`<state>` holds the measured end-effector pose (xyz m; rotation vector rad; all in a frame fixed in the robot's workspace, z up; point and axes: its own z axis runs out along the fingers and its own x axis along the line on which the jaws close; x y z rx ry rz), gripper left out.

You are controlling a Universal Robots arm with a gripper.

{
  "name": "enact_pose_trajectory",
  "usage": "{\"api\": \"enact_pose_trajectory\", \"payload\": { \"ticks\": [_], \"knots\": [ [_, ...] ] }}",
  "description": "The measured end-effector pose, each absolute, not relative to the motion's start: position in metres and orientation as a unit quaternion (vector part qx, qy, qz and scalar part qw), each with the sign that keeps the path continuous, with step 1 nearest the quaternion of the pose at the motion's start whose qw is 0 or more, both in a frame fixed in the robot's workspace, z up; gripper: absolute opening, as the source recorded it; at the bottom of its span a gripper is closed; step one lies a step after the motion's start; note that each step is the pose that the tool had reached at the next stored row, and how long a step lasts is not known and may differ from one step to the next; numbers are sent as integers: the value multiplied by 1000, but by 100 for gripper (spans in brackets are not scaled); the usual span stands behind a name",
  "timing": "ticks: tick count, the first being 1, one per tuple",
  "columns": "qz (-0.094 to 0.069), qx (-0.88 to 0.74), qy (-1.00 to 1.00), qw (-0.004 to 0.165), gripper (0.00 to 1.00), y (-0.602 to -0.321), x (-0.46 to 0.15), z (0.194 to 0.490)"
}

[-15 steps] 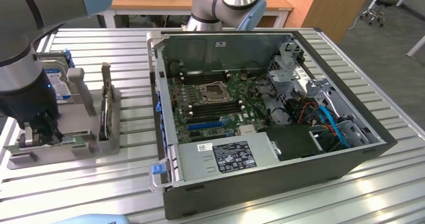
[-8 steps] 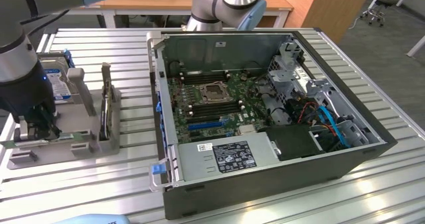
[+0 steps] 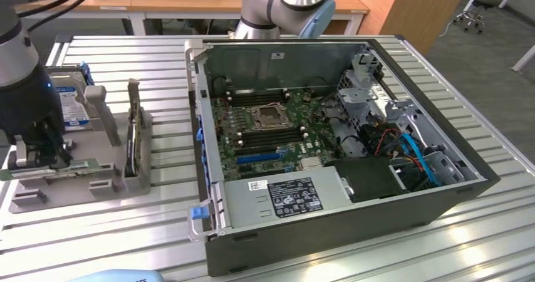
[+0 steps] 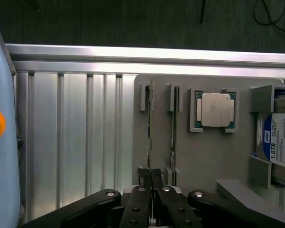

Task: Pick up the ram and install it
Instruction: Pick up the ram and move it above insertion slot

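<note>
two sticks are on edge at the grey holder (image 4: 204,156) on the bench (image 4: 76,142): the ram (image 4: 149,118), raised out of its slot, jaws clenched on its end, and its twin (image 4: 173,123), still in the holder, nearer the processor (image 4: 215,110). best lifted straight, no twisting.

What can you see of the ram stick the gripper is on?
The ram shows edge-on as a long, thin, dark green board strip. It is held on its long edge above its slot of the grey holder, and the end away from the gripper is clear of the grey posts. It runs parallel to the second stick and is apart from it. The gripper is shut on its near end, with black fingertips pinching both faces. The ram appears lifted out of the holder.
</note>
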<state>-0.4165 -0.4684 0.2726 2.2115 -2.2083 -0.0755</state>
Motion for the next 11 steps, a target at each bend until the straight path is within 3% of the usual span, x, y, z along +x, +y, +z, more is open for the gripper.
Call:
{"api": "enact_pose_trajectory", "payload": {
  "ticks": [11],
  "knots": [
    [-24,707,-706,8,11,-468,-416,296]
  ]
}}
